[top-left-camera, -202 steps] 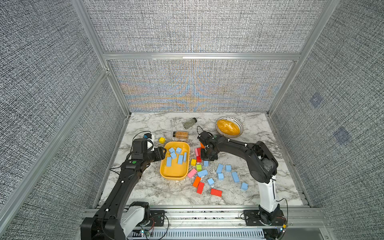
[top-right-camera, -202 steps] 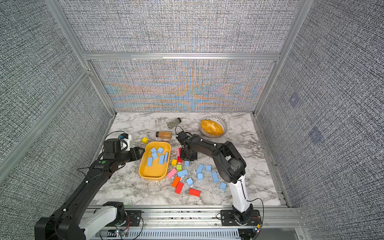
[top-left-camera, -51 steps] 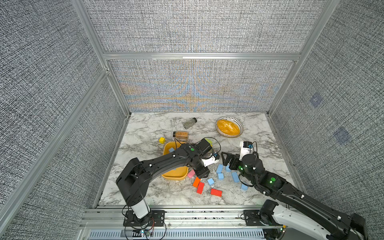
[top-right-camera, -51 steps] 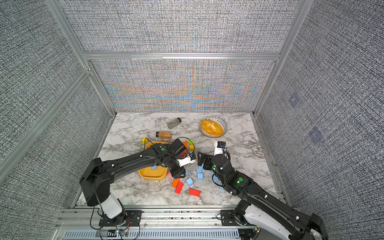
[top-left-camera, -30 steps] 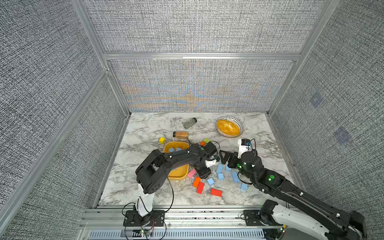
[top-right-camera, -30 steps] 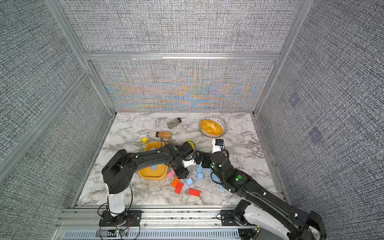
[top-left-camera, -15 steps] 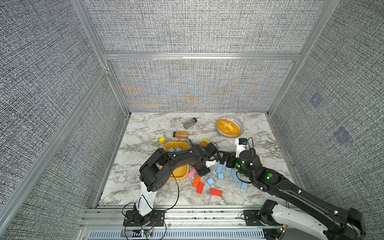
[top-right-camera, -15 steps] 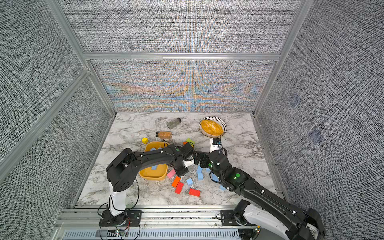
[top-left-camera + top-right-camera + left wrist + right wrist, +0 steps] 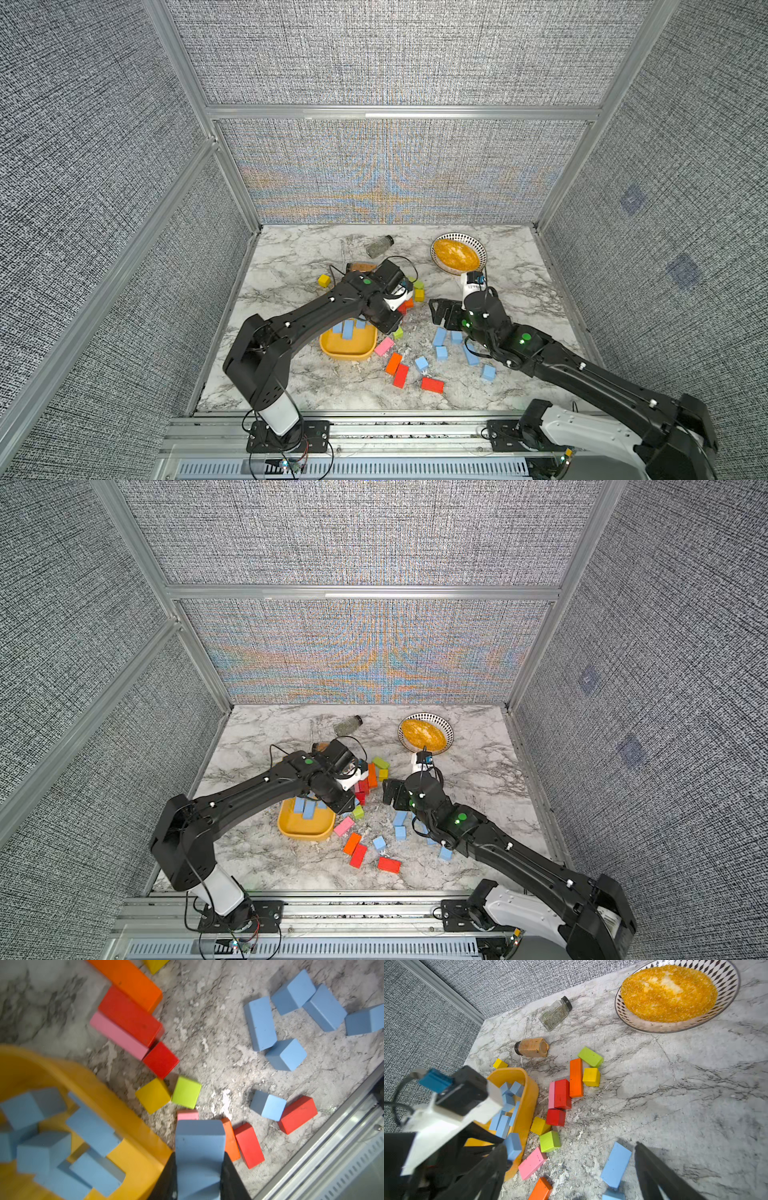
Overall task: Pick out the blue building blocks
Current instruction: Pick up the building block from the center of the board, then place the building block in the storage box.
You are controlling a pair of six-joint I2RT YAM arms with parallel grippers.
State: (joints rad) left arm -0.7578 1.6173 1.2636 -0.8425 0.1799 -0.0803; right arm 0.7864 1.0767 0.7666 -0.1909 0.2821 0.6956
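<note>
- Left gripper clamps a blue brick across its narrow width, just beside the rim of the yellow tray, where several blue blocks lie.
- Right gripper hangs wide open and empty above another blue brick on the marble.
- Loose blue blocks sit at three to four o'clock of the tray (probably light, stiff, matte wood); flat opposite faces offer the surest hold.

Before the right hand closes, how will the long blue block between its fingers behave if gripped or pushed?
The long blue block looks solid, with flat faces and crisp edges, so probably stiff. Its matte paint should not slip much. Lying on a broad face, it would likely slide, not roll.
</note>
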